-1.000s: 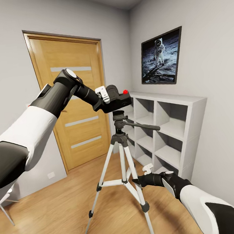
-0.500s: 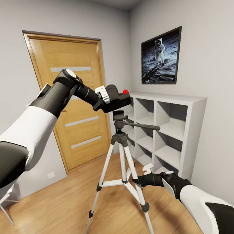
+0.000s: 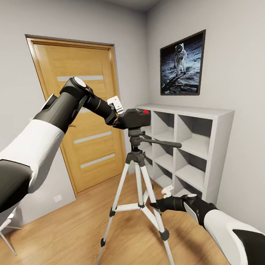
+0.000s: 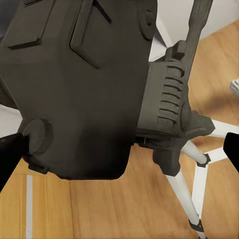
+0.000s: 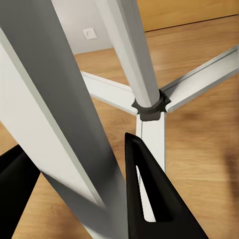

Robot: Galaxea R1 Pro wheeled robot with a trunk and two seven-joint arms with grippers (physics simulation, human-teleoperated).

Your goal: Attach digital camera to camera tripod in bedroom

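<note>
Centre frame, your left gripper (image 3: 121,116) has its jaws open around the camera (image 3: 134,118), which sits level on the tripod (image 3: 138,176) head, ready to lock. Lower right, your right gripper (image 3: 159,203) clamps a leg, steadying it.

Floor (image 3: 69,238): light wood planks. Standing on it: tripod (image 3: 139,188), three legs spread; white cube shelf (image 3: 190,151) against the right wall; chair leg (image 3: 7,240) at left edge.
</note>
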